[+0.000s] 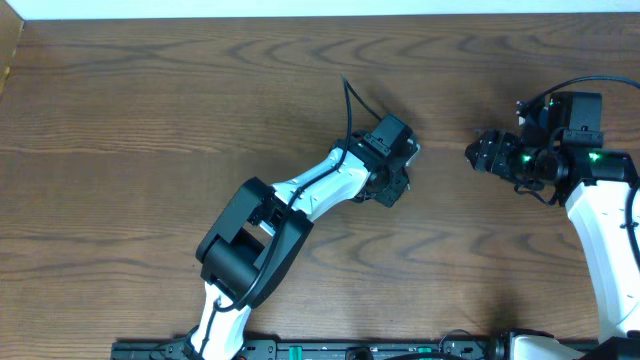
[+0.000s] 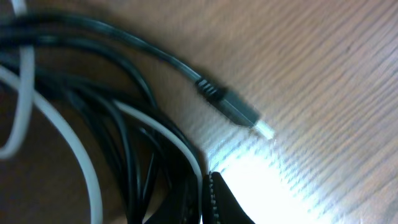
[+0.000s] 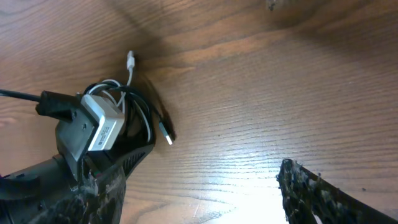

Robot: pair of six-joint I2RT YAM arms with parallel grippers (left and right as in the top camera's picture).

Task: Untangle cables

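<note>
In the left wrist view a thin black cord (image 2: 134, 46) and a white cord (image 2: 84, 165) lie looped together in a bundle. The black cord's plug (image 2: 235, 111) points right across the wood. My left gripper (image 2: 203, 200) is shut on the bundle; its toothed finger (image 2: 222, 202) presses against the white and black strands. From the right wrist view the bundle (image 3: 142, 111) shows under the left gripper, with a white plug (image 3: 130, 60) sticking up and a black plug (image 3: 165, 132) to the right. My right gripper (image 3: 199, 196) stands open over bare wood, to the right of the bundle. Overhead, the left gripper (image 1: 388, 172) hides the cables.
The wooden table (image 1: 150, 120) stretches wide to the left and back. The left arm's own thick black wire (image 1: 350, 100) arcs up behind its wrist. The right gripper (image 1: 482, 155) hangs a short way right of the left one.
</note>
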